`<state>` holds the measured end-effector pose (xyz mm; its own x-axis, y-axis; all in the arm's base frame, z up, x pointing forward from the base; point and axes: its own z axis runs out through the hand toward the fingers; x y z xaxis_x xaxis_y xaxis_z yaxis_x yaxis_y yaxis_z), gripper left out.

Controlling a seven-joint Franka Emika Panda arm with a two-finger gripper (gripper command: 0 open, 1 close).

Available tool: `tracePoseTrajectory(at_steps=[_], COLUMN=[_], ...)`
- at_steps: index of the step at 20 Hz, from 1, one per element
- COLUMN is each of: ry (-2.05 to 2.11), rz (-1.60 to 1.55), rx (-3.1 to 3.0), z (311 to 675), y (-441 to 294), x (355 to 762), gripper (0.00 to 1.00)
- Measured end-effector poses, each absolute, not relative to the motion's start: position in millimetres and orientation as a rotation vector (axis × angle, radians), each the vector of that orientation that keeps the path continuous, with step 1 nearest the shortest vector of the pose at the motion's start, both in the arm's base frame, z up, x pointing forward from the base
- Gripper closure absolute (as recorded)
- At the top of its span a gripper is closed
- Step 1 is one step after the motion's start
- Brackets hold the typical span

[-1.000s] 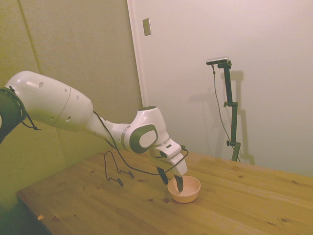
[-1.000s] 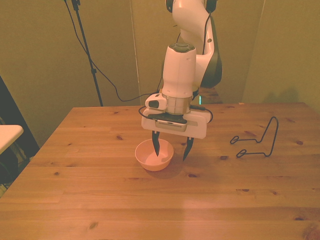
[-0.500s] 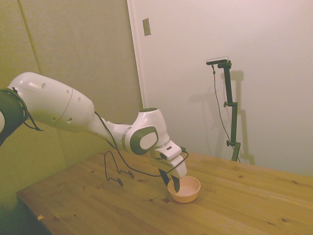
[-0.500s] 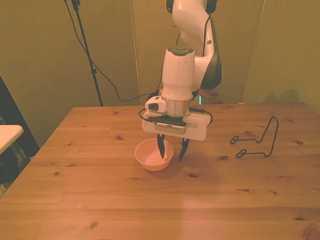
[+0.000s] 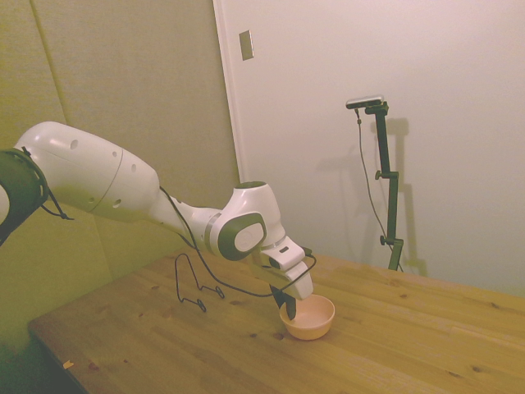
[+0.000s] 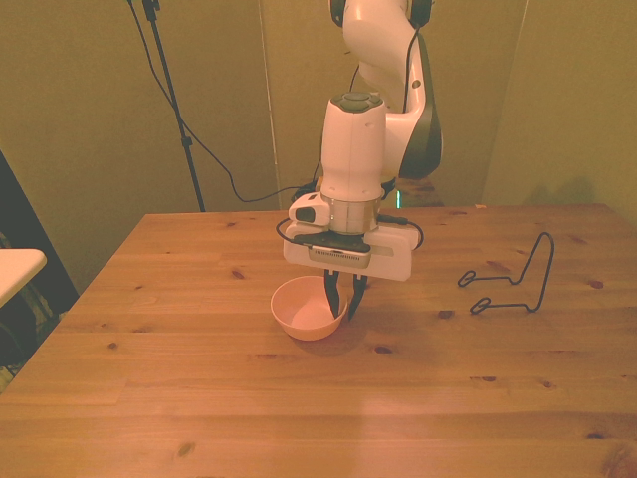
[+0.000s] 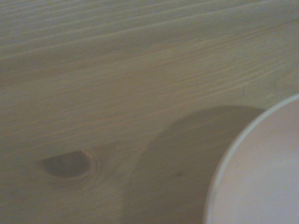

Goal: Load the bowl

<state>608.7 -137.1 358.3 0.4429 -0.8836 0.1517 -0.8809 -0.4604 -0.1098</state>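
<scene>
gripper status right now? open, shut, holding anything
Gripper: partly closed around the rim of the pink bowl, one finger inside, one outside; the bowl rests on the table.

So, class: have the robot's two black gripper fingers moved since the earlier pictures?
Yes. The gripper has partly closed around the pale pink bowl's rim on the side toward the black wire rack.

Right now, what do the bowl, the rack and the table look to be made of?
The bowl: probably plastic, a smooth, plain pale salmon with a thin even rim; glazed ceramic can't be ruled out. The rack: thin black bent wire, likely coated metal. The table: wood, with visible plank seams, grain and dark knots, in a low-sheen finish.
</scene>
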Motion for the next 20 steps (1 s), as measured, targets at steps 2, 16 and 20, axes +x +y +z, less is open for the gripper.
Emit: tracePoseTrajectory(at_steps=[2,16,20], ry=[1.620,1.274,1.116], rz=[-0.303,-0.074,0.023], rx=[-2.648,-2.468,-2.370], z=[362.6,467.0,465.6], y=[-138.1,-45.1,-26.9], x=[610.8,576.1,574.2], gripper=[1.00,1.00,1.00])
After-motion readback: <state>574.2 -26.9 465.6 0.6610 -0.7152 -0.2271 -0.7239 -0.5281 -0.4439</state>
